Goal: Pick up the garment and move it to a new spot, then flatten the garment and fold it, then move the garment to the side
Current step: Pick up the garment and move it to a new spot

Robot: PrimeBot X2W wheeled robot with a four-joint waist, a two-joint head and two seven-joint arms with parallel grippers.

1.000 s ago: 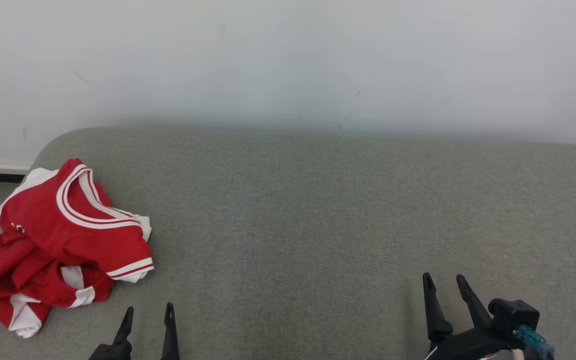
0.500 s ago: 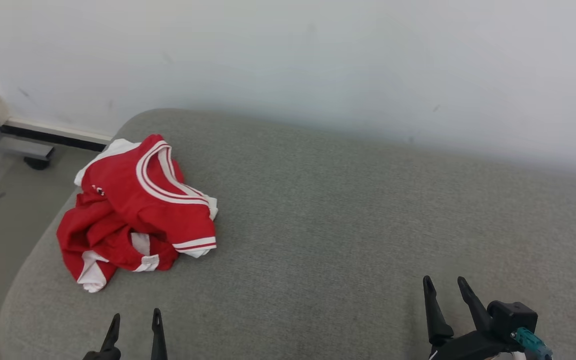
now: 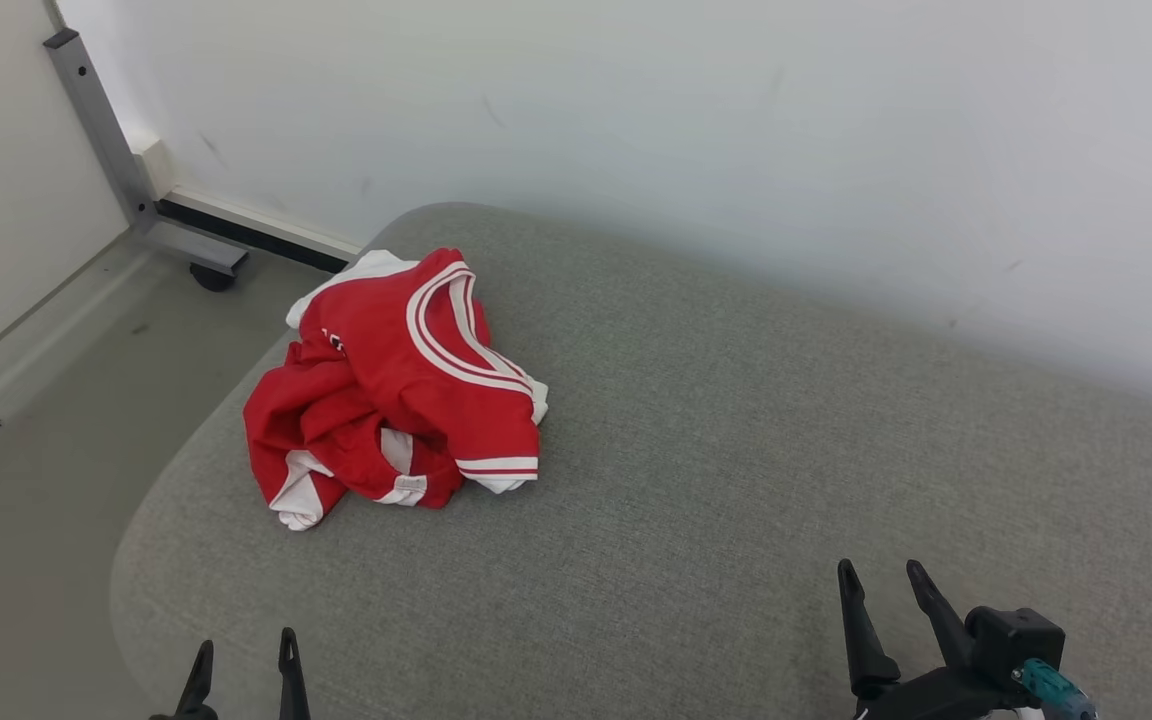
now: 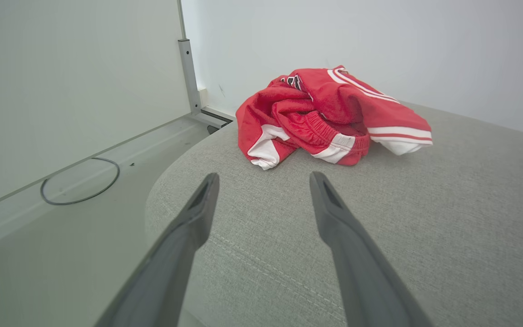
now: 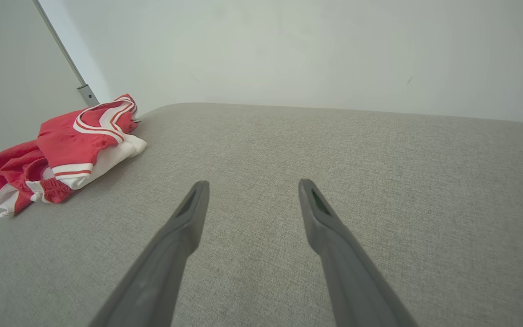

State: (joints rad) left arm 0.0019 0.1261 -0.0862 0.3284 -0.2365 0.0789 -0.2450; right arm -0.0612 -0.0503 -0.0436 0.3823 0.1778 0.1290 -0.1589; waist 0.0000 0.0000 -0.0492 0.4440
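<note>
Crumpled red-and-white cloth garment (image 3: 396, 385) lies left of centre on grey fabric cushion (image 3: 736, 480). Left gripper (image 3: 244, 645) and right gripper (image 3: 879, 570) sit at bottom edge, well apart from it. Both jaws spread, empty.

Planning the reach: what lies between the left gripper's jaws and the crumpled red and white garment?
Just bare grey fabric cushion, as the left wrist view shows: nothing between the left gripper and the red garment.

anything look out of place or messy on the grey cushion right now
The red and white garment is crumpled in a heap near the far left corner of the grey cushion, close to its rounded edge. A thin dark cable lies looped on the floor. Nothing looks spilled or damaged.
</note>
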